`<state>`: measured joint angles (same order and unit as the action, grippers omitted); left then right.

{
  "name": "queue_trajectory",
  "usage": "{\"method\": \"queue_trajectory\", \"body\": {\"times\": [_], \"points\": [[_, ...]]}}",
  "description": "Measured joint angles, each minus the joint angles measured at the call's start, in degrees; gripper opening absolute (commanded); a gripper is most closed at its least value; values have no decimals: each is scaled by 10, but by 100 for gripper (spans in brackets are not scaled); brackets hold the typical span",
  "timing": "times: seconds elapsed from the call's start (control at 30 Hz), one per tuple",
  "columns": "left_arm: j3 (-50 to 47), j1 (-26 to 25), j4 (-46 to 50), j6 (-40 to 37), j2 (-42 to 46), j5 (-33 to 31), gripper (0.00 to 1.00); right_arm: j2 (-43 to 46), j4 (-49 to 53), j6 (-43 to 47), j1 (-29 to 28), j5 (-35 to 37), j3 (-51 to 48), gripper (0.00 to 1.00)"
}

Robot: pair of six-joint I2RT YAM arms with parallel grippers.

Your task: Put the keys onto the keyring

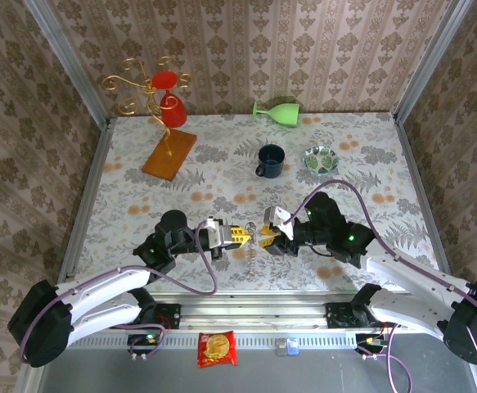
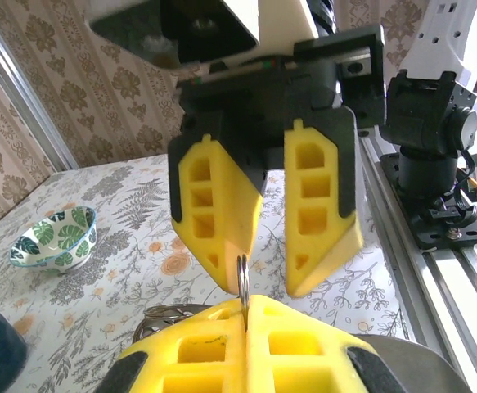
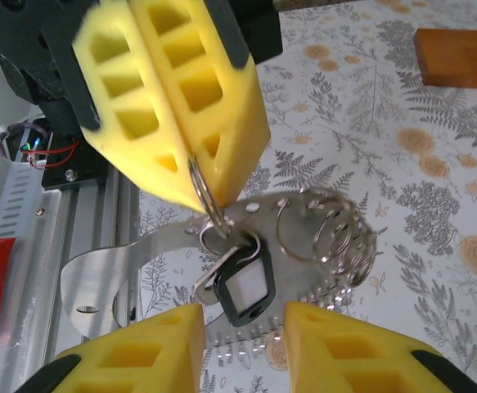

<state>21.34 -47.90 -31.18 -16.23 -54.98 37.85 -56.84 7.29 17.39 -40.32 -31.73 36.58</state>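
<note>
A thin silvery wire keyring (image 3: 208, 201) is pinched between the yellow fingers of the left gripper (image 2: 246, 319), which are pressed tight together on it. The ring is held up above the flowery tabletop (image 3: 434, 188), near its front edge. A small key with a black head (image 3: 240, 288) is seen hanging at the bottom of the ring, beside a flat shiny metal piece (image 3: 140, 254) and a bunch of wire loops (image 3: 332, 229). Whether the key is fully threaded on cannot be told. The right gripper (image 2: 268, 282) is held just in front of the ring, its fingers partly open with nothing in them. The threading step seems to be in hand. Next, the hanging key would likely need to be pinched by the right gripper and slid round the wire. A slow, well-aimed move is called for, because the ring is very thin.
</note>
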Motion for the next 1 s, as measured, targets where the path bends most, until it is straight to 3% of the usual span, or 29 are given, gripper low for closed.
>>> {"method": "queue_trajectory", "body": {"times": [0.37,0.47,0.73,1.0], "points": [[-2,0,-4,1,7,-6,0,-40,-80,-33,-30,12,-22,40],[-3,0,-6,2,7,-6,0,-49,-96,-39,-36,27,-24,35],[-8,0,-6,2,12,-26,0,-49,-115,-38,-38,46,-24,9],[-9,0,-6,2,14,-33,0,-14,-96,-22,-38,68,-23,3]]}}
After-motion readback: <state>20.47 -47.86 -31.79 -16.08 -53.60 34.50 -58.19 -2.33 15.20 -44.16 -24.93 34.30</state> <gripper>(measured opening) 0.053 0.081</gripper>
